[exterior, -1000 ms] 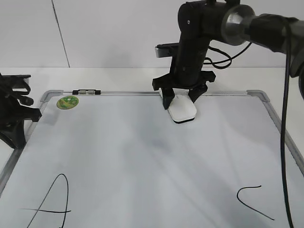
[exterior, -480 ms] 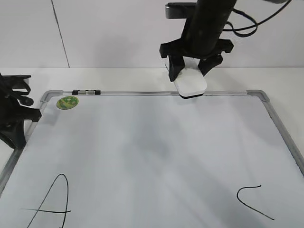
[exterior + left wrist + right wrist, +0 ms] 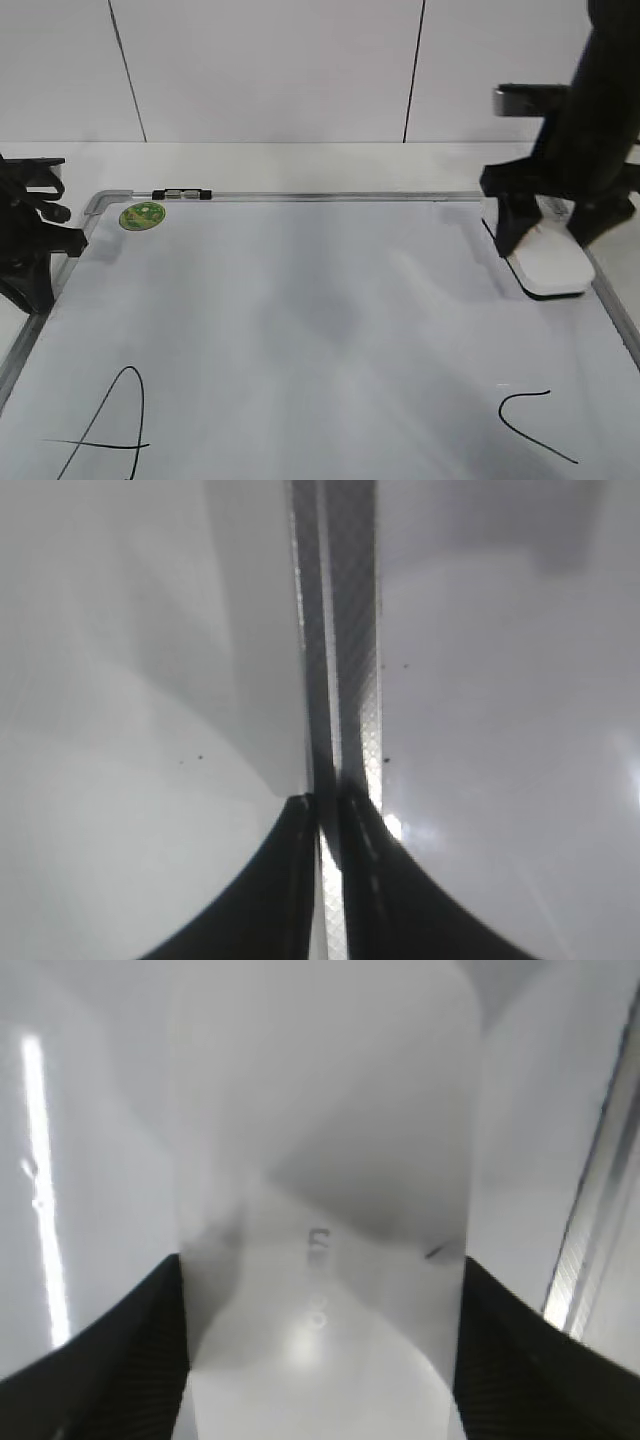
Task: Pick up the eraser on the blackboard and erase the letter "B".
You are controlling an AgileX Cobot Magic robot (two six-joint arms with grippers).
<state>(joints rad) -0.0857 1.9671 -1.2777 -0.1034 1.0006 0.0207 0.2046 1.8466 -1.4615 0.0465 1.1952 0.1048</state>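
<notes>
The blackboard (image 3: 300,310) is a white board in a silver frame, lying flat. My right gripper (image 3: 545,238) is shut on the white eraser (image 3: 550,265) and holds it over the board's right edge, by the frame. In the right wrist view the eraser (image 3: 320,1210) fills the space between the jaws of the right gripper (image 3: 320,1360). No letter "B" shows on the board. My left gripper (image 3: 326,810) is shut and empty over the board's left frame strip (image 3: 345,660); the left arm (image 3: 30,240) stands at the left edge.
A large slanted "A" (image 3: 110,430) is at the board's near left and an open "C" (image 3: 530,420) at the near right. A round green sticker (image 3: 143,214) and a small clip (image 3: 183,193) sit at the far left corner. A white wall stands behind.
My right gripper lifted the eraser from the board's far middle, carried it right, and now holds it over the board's right edge. The left arm has not moved.
</notes>
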